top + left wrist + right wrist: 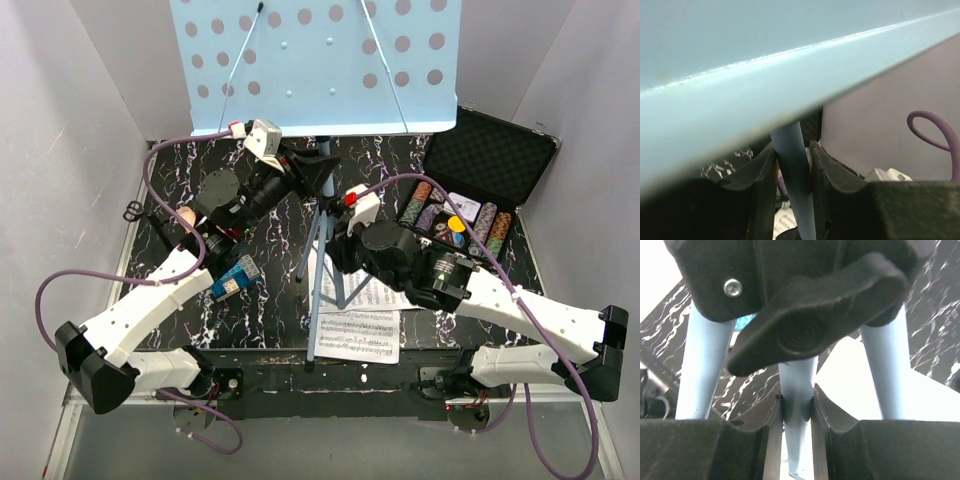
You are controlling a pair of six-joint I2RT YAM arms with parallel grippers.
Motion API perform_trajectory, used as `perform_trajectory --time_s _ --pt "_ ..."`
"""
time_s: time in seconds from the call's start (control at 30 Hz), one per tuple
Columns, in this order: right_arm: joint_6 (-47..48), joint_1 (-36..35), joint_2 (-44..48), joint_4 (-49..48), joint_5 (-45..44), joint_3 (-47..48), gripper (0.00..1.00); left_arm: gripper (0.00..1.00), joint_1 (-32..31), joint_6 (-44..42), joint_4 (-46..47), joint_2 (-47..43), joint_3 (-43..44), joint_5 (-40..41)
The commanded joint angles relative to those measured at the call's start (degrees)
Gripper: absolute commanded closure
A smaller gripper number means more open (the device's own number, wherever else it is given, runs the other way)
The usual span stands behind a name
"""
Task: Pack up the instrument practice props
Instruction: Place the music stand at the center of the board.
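The light-blue perforated music stand is held upright at the back middle, its tripod legs off the dark marbled table. My left gripper is shut on the stand's pole just under the desk's lip. My right gripper is shut on the lower centre tube, below the black knob hub and between two legs. White sheet-music pages lie under the tripod at the front. A small pale head, perhaps the microphone, shows beside my left arm.
An open black foam-lined case with rows of poker chips sits at the back right. Grey walls close in the left, right and back. Purple cables loop over both arms.
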State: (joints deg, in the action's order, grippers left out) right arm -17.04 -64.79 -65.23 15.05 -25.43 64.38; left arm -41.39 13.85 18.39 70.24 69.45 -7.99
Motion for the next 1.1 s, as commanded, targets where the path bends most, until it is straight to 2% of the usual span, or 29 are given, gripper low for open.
perform_trajectory --time_s 0.0,0.17,0.47,0.67,0.9,1.07 --pt "-7.65 -3.05 3.27 1.03 0.12 1.28 0.99 1.0 1.57 -2.69 -3.18 -5.37 -3.52 2.62" --pt "-13.1 -3.94 3.53 -0.01 0.73 -2.85 0.99 1.0 1.48 -1.1 -2.4 -6.08 -8.19 3.5" --pt "-21.19 -3.85 3.8 -2.21 3.1 -7.77 0.99 1.0 1.48 1.53 -3.19 -0.37 -9.95 3.15" --pt "-22.52 -3.93 5.2 -4.15 -0.14 -9.71 0.99 1.0 0.34 2.94 1.21 -0.36 -14.52 5.35" --pt "-21.99 -2.44 5.2 -5.47 0.64 -6.73 0.99 1.0 -1.15 2.59 -2.65 0.34 -10.92 5.97" --pt "-25.14 -2.44 5.47 -5.82 2.58 -6.37 0.99 1.0 -2.29 2.85 -8.28 1.74 -7.75 5.18"
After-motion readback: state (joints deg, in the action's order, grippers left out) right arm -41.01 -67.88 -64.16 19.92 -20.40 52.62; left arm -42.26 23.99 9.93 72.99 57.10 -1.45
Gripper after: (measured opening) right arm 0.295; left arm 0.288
